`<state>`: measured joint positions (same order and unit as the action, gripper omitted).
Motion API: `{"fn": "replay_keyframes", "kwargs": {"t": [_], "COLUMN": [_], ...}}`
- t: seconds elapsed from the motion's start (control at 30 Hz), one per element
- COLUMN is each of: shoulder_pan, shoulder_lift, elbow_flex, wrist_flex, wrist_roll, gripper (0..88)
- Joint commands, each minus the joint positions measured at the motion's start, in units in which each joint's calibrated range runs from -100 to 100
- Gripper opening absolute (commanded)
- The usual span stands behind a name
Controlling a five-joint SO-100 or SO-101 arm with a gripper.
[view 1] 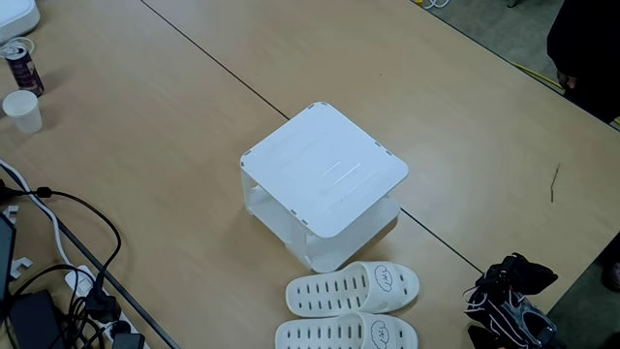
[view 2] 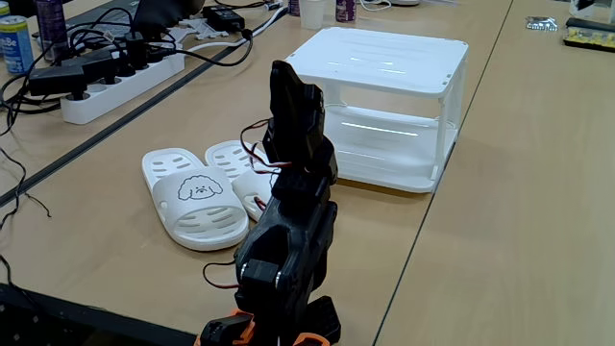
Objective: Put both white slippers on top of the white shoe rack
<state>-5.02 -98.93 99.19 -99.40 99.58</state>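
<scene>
Plainly, with both white perforated plastic slippers (view 1: pixel 351 308) side by side near the wooden table's (view 1: pixel 174 126) edge, beside the bare boxy white plastic shoe rack (view 1: pixel 325 170), the folded black gripper (view 2: pixel 293 91), its jaws shut, risks nudging them off.

White shoe rack (view 2: pixel 384 58): glossy smooth plastic. White slippers (view 2: pixel 197 202), at 8 o'clock from it: matt perforated plastic. Table (view 1: pixel 145 126): matt wood-look laminate.

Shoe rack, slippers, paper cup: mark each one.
white shoe rack (view 1: pixel 325 170), a fixed view, flat top.
white slippers (view 1: pixel 354 288), a fixed view, upper slipper's perforated footbed.
paper cup (view 1: pixel 23 111), a fixed view, side wall.
</scene>
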Motion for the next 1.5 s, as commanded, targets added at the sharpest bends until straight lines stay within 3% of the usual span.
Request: {"fn": "replay_keyframes", "kwargs": {"t": [0.0,0.2,0.43,1.17,1.47], "shoulder_pan": [0.2,0.2,0.3,0.4,0.4], "shoulder_lift": [0.2,0.5,0.1,1.2,23.2], "elbow_flex": [0.4,0.4,-2.0,-45.0,-65.5], "wrist_flex": [-0.2,0.9,12.0,96.3,98.6], "wrist_roll": [0.4,0.4,0.4,0.4,0.4], "gripper": [0.8,0.8,0.8,0.8,1.3]}}
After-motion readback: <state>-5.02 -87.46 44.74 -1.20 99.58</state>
